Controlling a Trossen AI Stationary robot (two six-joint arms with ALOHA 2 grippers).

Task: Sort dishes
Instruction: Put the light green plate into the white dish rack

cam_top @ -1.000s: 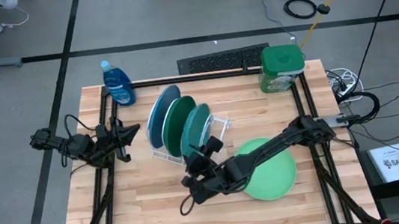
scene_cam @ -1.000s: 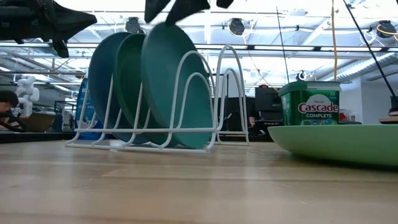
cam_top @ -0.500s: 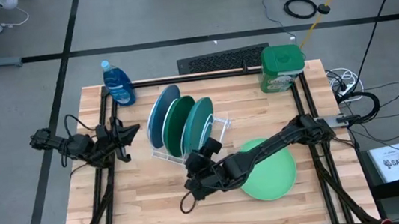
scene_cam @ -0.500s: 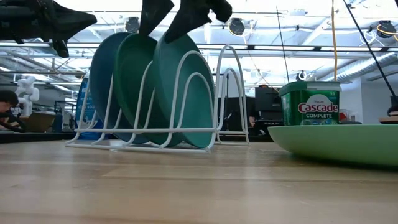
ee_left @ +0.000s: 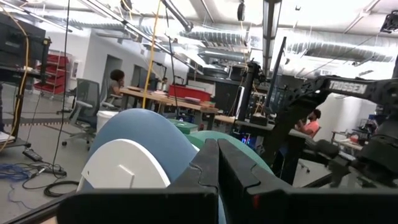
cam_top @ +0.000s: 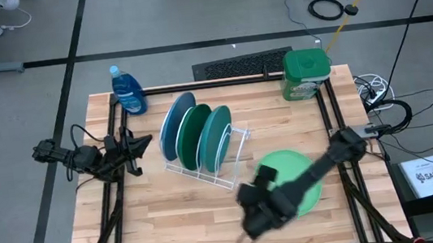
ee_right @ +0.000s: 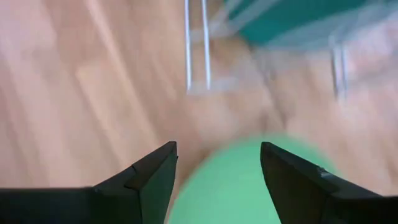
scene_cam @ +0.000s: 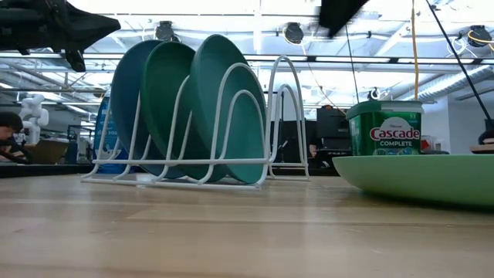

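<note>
Three plates stand on edge in the white wire rack: blue, dark green and teal; they also show in the low view. The light green plate lies flat on the table to the rack's right. My right gripper hovers open and empty above that plate's left edge, pointing toward the rack. My left gripper is shut and empty, raised at the table's left, beside the blue plate.
A blue soap bottle stands at the far left corner and a green detergent tub at the far right. A dark keyboard-like bar lies along the far edge. Bare wood lies in front of the rack.
My right gripper has left the top of the teal plate and swung down and toward the table's near right, over the light green plate's left edge. The teal plate still stands in the rack beside the dark green one.
</note>
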